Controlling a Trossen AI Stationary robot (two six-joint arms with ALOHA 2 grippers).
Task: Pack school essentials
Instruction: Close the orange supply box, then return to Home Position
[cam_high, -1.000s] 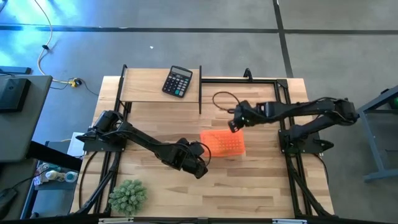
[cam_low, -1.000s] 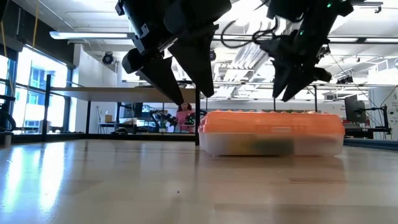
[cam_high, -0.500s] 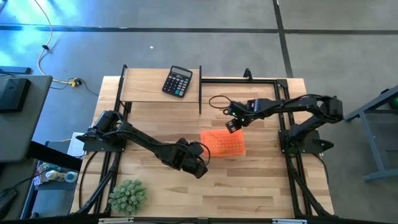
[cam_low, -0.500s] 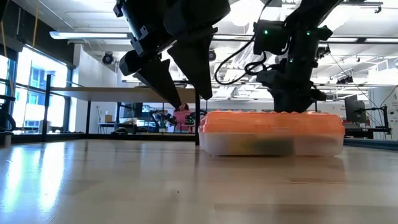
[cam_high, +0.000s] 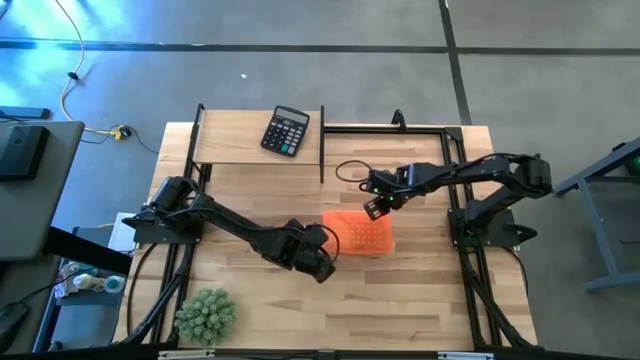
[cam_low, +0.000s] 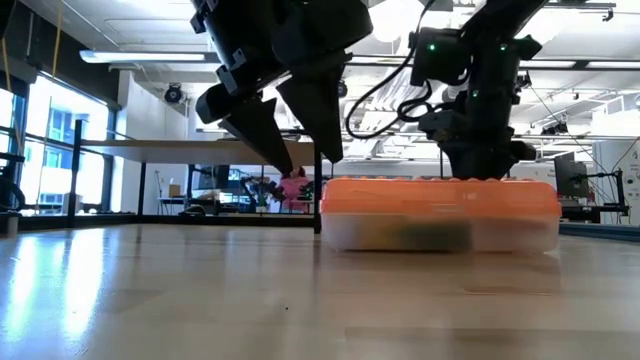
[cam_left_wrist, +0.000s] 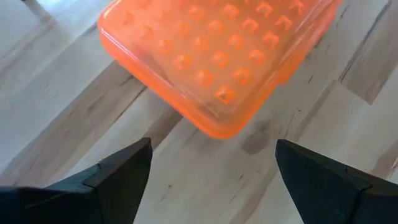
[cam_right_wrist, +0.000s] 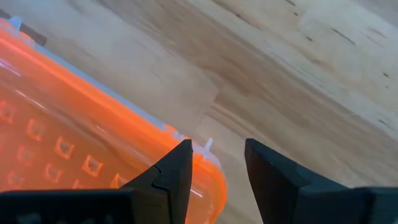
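Between the two sets of jaws, on the desk (cam_high: 430, 290), lies the orange case (cam_high: 358, 231) with its lid down. The left jaws (cam_high: 322, 266) stand wide apart just off its near corner, empty. The right jaws (cam_high: 373, 207) hang partly open at the far corner, over a small white tab. I'd press there gently, square to the lid, so the case doesn't slide. Through the cloudy wall only dark smudges show; which school things are inside, I can't tell.
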